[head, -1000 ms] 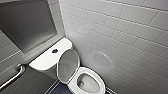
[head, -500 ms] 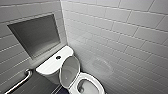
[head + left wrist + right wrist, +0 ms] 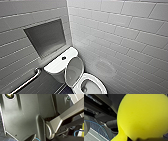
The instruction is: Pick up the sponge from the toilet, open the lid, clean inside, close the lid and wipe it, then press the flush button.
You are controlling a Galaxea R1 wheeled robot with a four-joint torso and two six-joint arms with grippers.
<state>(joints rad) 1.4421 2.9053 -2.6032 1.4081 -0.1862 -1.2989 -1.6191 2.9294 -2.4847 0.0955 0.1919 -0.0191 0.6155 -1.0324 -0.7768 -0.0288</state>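
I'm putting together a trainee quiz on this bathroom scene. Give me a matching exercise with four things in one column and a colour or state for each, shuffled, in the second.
Things:
1. lid
2. sponge
3. flush button
4. grab rail

Colour or state:
A. bright yellow
B. small dark round spot on the tank top
C. white, raised upright
D. shiny metal, set at a slant

Pairs: 1-C; 2-A; 3-B; 4-D
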